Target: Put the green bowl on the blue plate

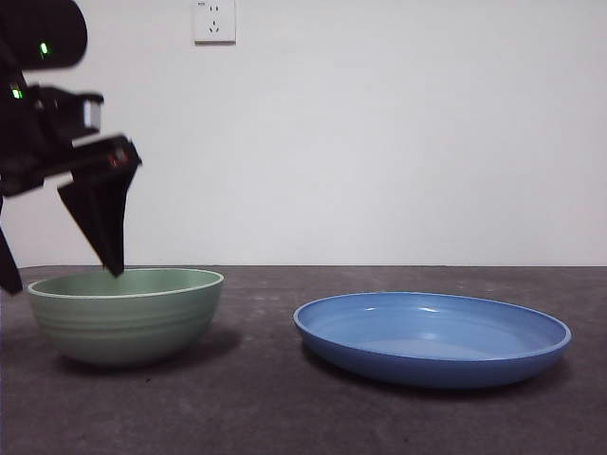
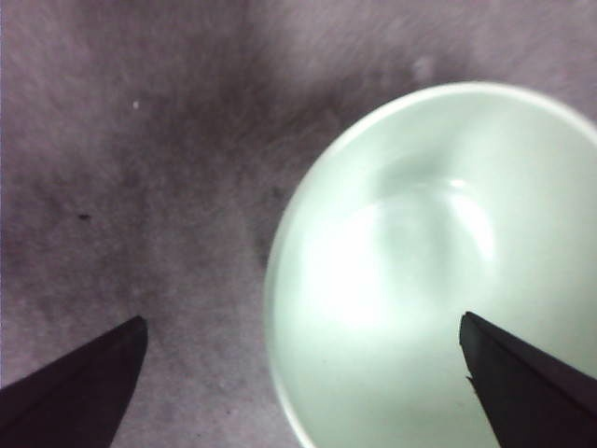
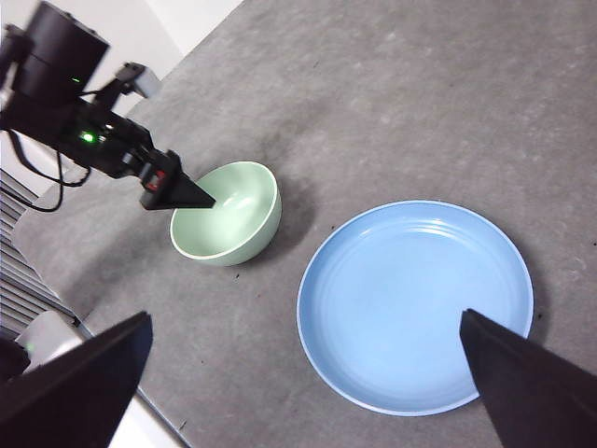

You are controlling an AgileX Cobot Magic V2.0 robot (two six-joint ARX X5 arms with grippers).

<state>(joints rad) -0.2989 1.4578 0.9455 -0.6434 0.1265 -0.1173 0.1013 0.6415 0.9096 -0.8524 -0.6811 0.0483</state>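
The green bowl (image 1: 125, 318) stands upright on the dark table at the left, empty. My left gripper (image 1: 62, 273) hangs open over the bowl's near-left rim. One jaw dips just inside the bowl (image 2: 429, 271) and the other is outside over the table, neither touching in the left wrist view (image 2: 301, 320). The blue plate (image 1: 432, 336) lies empty to the right, a short gap from the bowl. My right gripper (image 3: 306, 317) is open, high above the table. The right wrist view shows the plate (image 3: 415, 303), the bowl (image 3: 229, 215) and the left arm (image 3: 84, 112).
A white wall with a socket (image 1: 214, 21) rises behind the grey table (image 1: 285, 417). The table's edge (image 3: 140, 401) runs close past the bowl on the left arm's side.
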